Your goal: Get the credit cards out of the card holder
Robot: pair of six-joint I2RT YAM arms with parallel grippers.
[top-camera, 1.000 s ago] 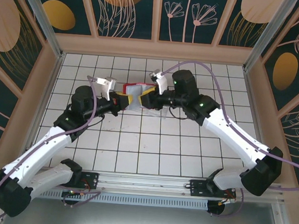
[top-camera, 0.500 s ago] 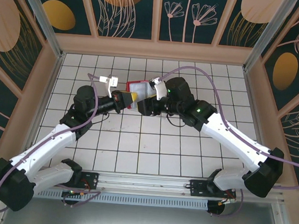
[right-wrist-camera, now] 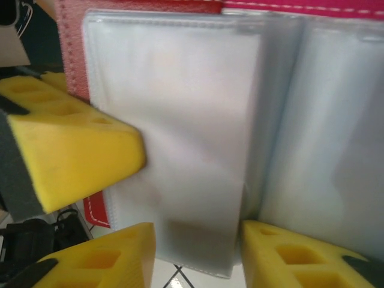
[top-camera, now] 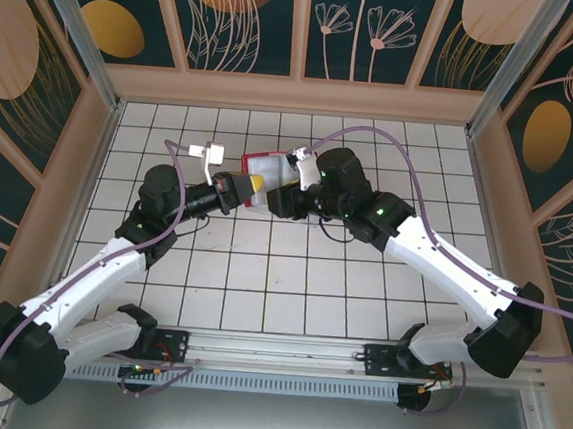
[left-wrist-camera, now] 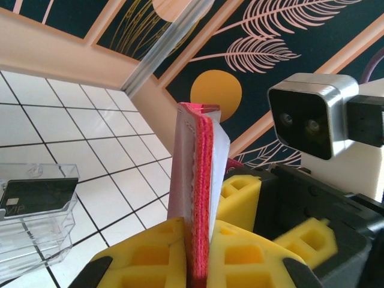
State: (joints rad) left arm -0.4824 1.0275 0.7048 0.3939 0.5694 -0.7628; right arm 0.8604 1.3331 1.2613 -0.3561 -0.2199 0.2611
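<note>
White tiled worktop (top-camera: 361, 281) lies below; left tool (left-wrist-camera: 201, 246) clamps the red wallet (left-wrist-camera: 198, 150), right tool (right-wrist-camera: 198, 240) gapes around its clear pocket (right-wrist-camera: 180, 120).

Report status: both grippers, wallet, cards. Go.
Left gripper shut on small red folding wallet, wallet open. Right gripper open, straddling its clear inner sleeve. Dark card lying in clear plastic tray.

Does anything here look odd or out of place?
Nothing looks broken or spilled. The one oddity is the red wallet, which stands on edge, pinched in the left gripper, with its clear pockets facing the open right gripper.
</note>
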